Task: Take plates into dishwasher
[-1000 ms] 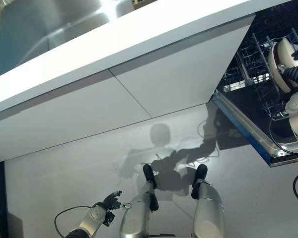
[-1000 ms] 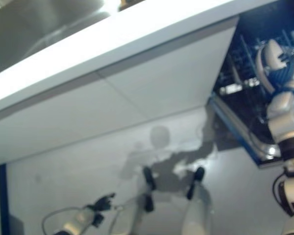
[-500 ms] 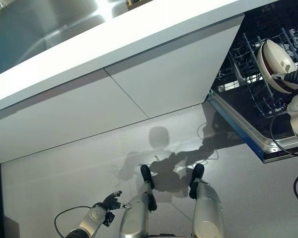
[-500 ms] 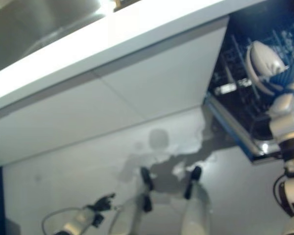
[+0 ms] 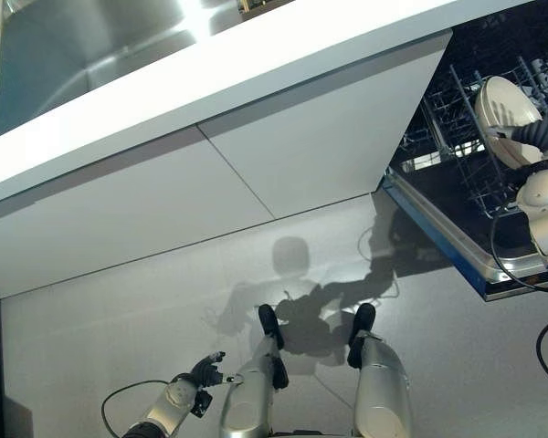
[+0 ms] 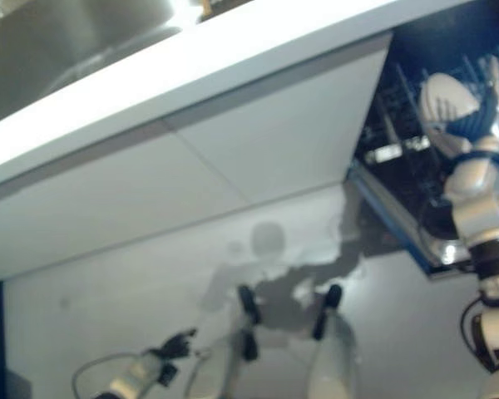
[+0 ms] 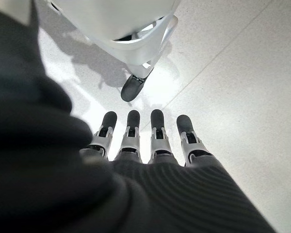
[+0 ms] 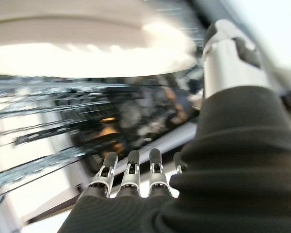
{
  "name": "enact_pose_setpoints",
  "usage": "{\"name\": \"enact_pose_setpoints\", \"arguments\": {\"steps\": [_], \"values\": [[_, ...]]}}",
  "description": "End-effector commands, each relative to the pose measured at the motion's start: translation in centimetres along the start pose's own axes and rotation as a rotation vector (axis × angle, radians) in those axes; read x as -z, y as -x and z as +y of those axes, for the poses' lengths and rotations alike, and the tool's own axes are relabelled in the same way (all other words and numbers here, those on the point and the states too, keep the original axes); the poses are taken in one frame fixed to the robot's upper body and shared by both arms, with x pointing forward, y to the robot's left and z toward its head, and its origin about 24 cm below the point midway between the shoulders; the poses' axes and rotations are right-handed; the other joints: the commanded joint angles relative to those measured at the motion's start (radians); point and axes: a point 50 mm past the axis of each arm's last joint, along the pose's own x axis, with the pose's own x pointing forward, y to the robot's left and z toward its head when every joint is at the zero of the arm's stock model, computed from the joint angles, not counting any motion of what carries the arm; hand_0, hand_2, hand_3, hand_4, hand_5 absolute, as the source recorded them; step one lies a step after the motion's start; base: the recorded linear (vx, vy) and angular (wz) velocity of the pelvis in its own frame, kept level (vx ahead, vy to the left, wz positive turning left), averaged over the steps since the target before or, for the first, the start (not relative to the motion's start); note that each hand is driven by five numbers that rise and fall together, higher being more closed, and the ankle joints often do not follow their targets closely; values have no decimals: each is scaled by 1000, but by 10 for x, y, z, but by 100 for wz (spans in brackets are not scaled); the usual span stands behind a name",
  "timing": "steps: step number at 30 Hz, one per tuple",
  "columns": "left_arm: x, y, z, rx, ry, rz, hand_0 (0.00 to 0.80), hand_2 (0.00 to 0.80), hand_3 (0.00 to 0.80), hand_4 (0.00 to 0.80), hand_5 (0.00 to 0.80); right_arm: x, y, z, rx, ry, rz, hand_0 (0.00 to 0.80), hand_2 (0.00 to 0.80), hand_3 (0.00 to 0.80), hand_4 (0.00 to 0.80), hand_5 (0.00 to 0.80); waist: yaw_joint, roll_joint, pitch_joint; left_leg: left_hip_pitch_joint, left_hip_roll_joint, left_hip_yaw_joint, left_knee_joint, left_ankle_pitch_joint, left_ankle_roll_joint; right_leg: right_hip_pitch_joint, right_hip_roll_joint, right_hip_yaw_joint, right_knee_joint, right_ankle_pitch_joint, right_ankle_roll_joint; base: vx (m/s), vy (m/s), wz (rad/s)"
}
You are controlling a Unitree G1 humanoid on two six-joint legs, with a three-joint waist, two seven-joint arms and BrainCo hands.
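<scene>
Up at 2 o'clock, the right hand point(image 5: 541, 137) has tipped the plate point(image 5: 504, 107) more upright in the dishwasher rack point(image 5: 457, 137). Its fingers have let go of the plate. Down at 7 o'clock, the left hand point(image 7: 150, 141) hangs with straight fingers, holding nothing.

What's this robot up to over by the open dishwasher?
It is loading a dish. Its right hand has let go of a white plate in the wire rack of the open dishwasher, beside the white cabinet. The plate is now set in the rack. The left hand hangs low over the floor, holding nothing.
</scene>
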Motion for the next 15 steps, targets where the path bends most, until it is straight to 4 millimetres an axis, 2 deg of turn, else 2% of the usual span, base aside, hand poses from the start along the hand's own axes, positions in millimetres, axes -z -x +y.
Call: {"name": "enact_pose_setpoints", "arguments": {"steps": [1, 4, 10, 12, 15], "values": [[18, 4, 0, -17, 6, 57, 0, 0, 0, 0, 0, -28, -1, -11, 72, -190, -101, 0, 0, 0, 0, 0, 5, -111, -3, 201, 3, 44, 4, -148, -62, 130, 34, 19, -279, 91, 40, 0, 0, 0], [21, 4, -2, -24, 22, 66, 0, 0, 0, 0, 0, -37, 11, -7, 51, -326, -137, 0, 0, 0, 0, 0, -7, -134, -21, 222, 4, 49, 7, -158, -56, 153, 37, 21, -286, 95, 43, -30, 38, -4], [28, 5, -3, -40, 36, 96, 0, 0, 0, 0, 0, -46, 24, -8, 49, -418, -196, 0, 0, 0, 0, 0, -8, -175, -52, 253, 4, 34, 9, -174, -50, 194, 41, 37, -309, 110, 54, -50, 56, -2], [33, 6, -3, -55, 55, 114, 0, 0, 0, 0, 0, -52, 28, -10, 47, -460, -230, 0, 0, 0, 0, 0, 0, -200, -72, 268, -4, -15, 9, -192, -43, 220, 47, 70, -322, 116, 60, -64, 130, -4], [34, 7, -2, -69, 80, 124, 0, 0, 0, 0, 0, -59, 30, -16, 57, -502, -262, 0, 0, 0, 0, 0, 6, -223, -93, 287, -19, -52, 9, -221, -32, 241, 43, 96, -329, 128, 71, -99, 178, -19]]}}
